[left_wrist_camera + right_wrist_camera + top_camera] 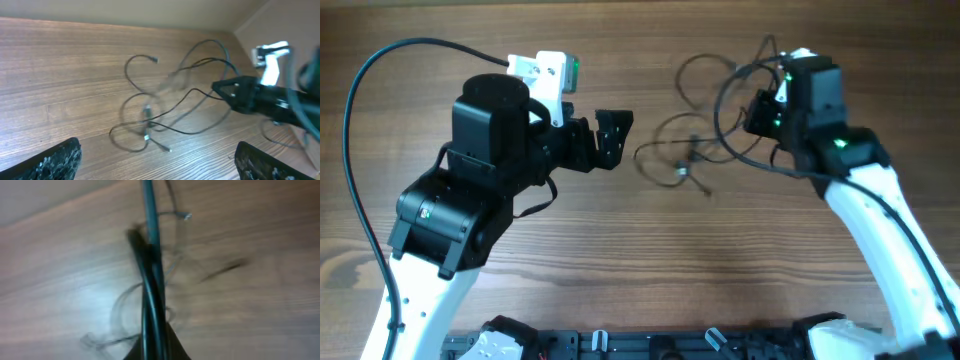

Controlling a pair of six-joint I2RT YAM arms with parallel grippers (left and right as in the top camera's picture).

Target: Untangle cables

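The cables (688, 150) are thin black cords in loose tangled loops with small plug ends, hanging from my right gripper above the wooden table between the two arms. In the left wrist view the cables (150, 117) spread across the middle, with strands rising toward my right gripper (220, 89). My right gripper (757, 112) sits at the loops' right edge; its jaws come to a closed point where a strand ends. In the blurred right wrist view, my right gripper (155, 352) looks shut, with faint loops (130, 305) below it. My left gripper (615, 135) is open and empty, left of the cables, fingers wide apart (157, 157).
A thick black robot cable (735, 120) loops around the right arm near the thin cords and crosses the right wrist view (150, 270). Another thick cable (360, 90) arcs at the far left. A rail with parts (650, 345) runs along the front edge.
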